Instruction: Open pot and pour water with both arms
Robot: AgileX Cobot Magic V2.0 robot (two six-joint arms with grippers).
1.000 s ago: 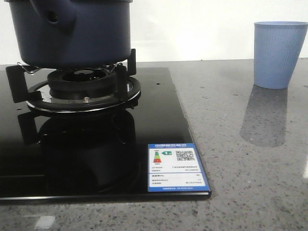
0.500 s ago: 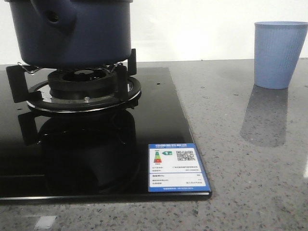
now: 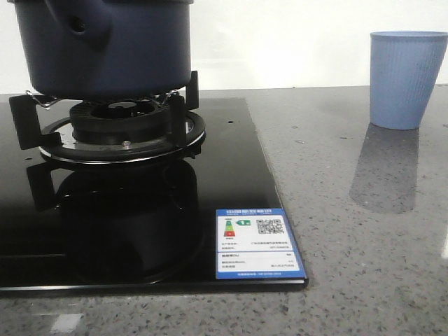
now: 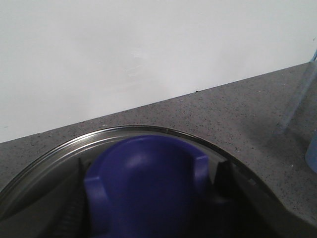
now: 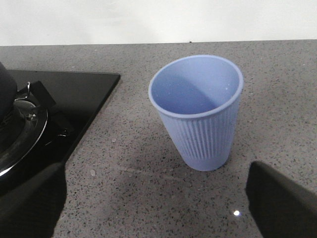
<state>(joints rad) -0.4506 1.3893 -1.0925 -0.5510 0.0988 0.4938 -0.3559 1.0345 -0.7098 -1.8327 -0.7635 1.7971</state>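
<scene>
The right gripper (image 5: 156,198) is spread wide and holds nothing; its dark fingers (image 5: 29,203) flank the pale blue cup (image 5: 200,111), which stands upright on the grey counter (image 3: 350,231) just ahead; the left wrist hovers directly over the lid knob (image 4: 146,183), its dark fingers on either side of it; the pot (image 3: 105,45) sits on the burner (image 3: 119,129), nearer the left arm.

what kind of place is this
Most likely a kitchen counter, perhaps a mock-up: a dark blue pot sits on a gas burner set in a black glass hob, with a pale blue cup on the speckled grey worktop.
</scene>
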